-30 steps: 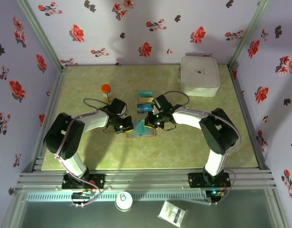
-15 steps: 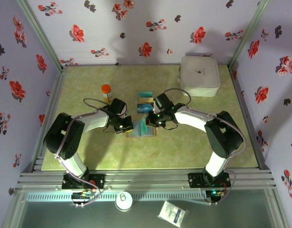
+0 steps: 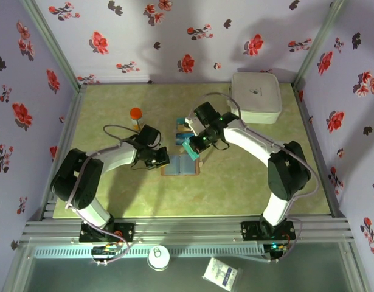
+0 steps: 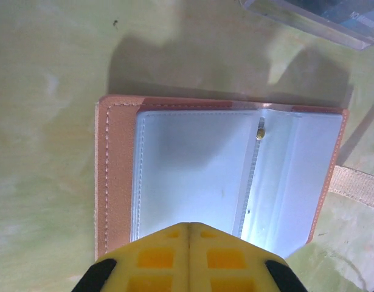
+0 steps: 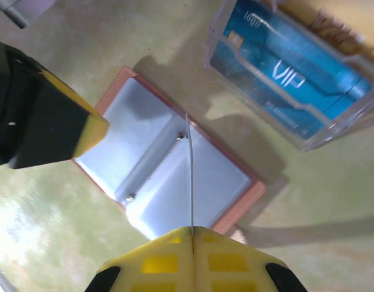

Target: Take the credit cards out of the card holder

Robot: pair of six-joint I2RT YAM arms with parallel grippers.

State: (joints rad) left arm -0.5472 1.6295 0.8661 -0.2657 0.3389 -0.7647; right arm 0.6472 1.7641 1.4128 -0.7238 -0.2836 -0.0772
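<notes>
The tan-brown card holder (image 3: 179, 166) lies open on the green table, its blue-grey lining (image 4: 193, 176) facing up. My left gripper (image 4: 188, 225) is shut with nothing between its tips, and they rest over the left page near its edge. My right gripper (image 5: 193, 230) is shut on a teal credit card (image 3: 190, 148). That card shows edge-on as a thin line (image 5: 190, 176) in the right wrist view, lifted above the card holder (image 5: 168, 176). More credit cards, one blue (image 5: 284, 70), lie in the clear tray (image 3: 185, 126) just behind.
An orange-capped bottle (image 3: 135, 117) stands at the back left of the holder. A white case (image 3: 255, 97) sits at the back right corner. The holder's clasp tab (image 4: 357, 185) sticks out on its right side.
My right gripper has risen and moved back toward the clear tray, drawing the teal card up out of the holder. The left gripper has stayed on the holder.
</notes>
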